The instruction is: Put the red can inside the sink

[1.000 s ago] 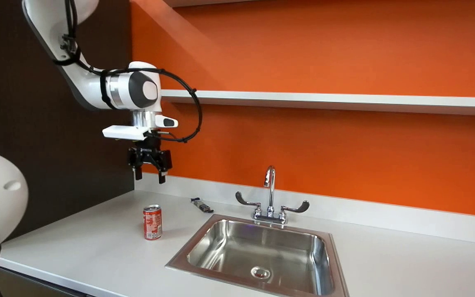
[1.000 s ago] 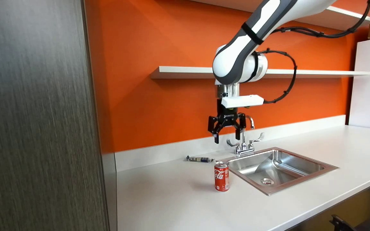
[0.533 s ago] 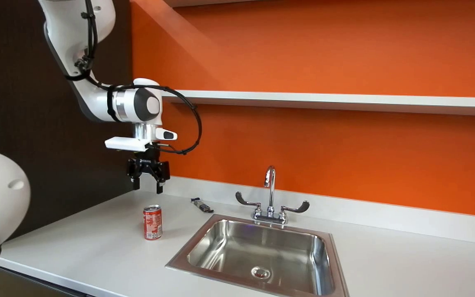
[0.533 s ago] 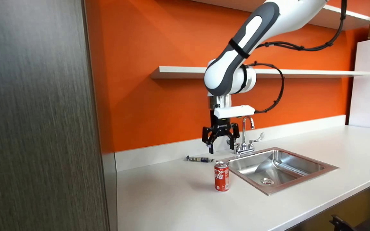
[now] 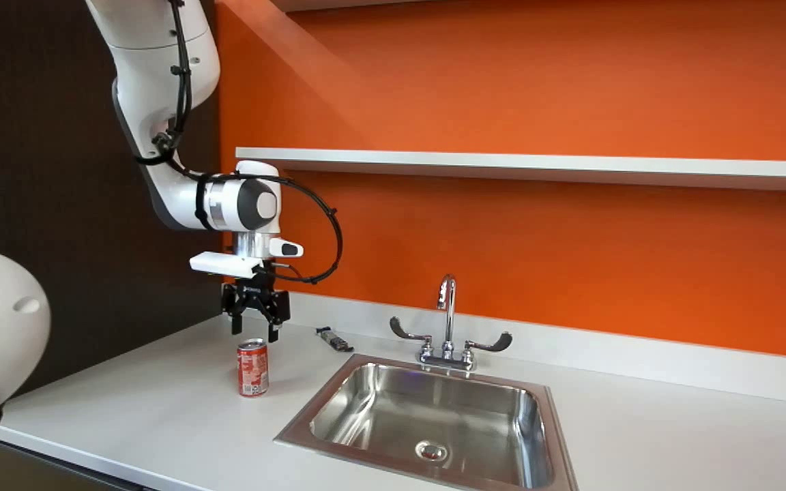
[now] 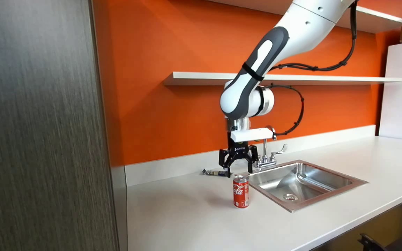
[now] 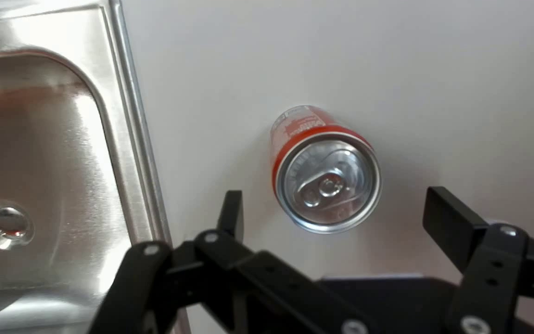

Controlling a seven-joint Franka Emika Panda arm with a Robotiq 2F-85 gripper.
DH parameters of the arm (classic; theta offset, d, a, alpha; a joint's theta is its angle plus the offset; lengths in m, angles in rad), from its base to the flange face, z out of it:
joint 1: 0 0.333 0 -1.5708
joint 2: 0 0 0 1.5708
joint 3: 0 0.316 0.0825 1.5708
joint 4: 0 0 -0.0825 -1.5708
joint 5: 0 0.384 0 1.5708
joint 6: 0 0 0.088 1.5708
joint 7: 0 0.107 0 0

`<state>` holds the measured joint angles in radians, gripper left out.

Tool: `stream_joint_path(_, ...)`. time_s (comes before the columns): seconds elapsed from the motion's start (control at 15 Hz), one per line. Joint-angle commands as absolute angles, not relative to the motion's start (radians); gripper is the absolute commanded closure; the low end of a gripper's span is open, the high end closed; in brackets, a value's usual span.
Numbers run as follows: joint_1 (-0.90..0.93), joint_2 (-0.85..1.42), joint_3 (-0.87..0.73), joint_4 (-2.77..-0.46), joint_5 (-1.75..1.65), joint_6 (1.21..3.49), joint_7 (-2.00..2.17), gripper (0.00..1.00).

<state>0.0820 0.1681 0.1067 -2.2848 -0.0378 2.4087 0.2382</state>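
While the black two-fingered gripper (image 5: 255, 331) hangs with its fingers apart, the small red cylindrical can (image 7: 325, 176) stands upright on the white countertop (image 5: 161, 409), lower than the fingertips and, in the wrist view, between them, near the rectangular steel sink (image 7: 130, 153)

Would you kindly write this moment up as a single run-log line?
red can: upright on counter, outside sink, not held | fingers: open, not touching red can | task: not yet done
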Motion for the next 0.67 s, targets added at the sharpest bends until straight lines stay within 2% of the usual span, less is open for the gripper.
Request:
stream_joint_path(0.0,0.097,0.204,0.079,-2.257,-0.045,2.422,0.274,0.00)
stream_joint_path(0.6,0.108,0.221,0.075,-2.255,-0.038,2.404,0.263,0.00)
